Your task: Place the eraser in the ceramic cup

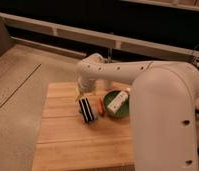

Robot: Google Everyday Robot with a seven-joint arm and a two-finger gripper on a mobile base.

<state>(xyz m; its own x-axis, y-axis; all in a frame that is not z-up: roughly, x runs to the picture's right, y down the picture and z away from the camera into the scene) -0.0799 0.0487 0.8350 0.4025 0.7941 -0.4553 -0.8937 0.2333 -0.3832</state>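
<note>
**Gripper near the eraser's far end**

On a wooden table, around its middle: the eraser, black with thin pale stripes, lying lengthwise from far to near. Against its right side, a bluish pad. Just right of that, a small orange-red stick. Further right, a round green bowl with a white bar lying tilted inside.

Near the eraser's far end: the gripper, pointing down. Touching the eraser or not, impossible to tell. Behind it, a bulky white arm, bent at the far side of the table and filling the right of the view.

Left of the table, pale floor. At the far side, a dark wall with a pale rail.
</note>
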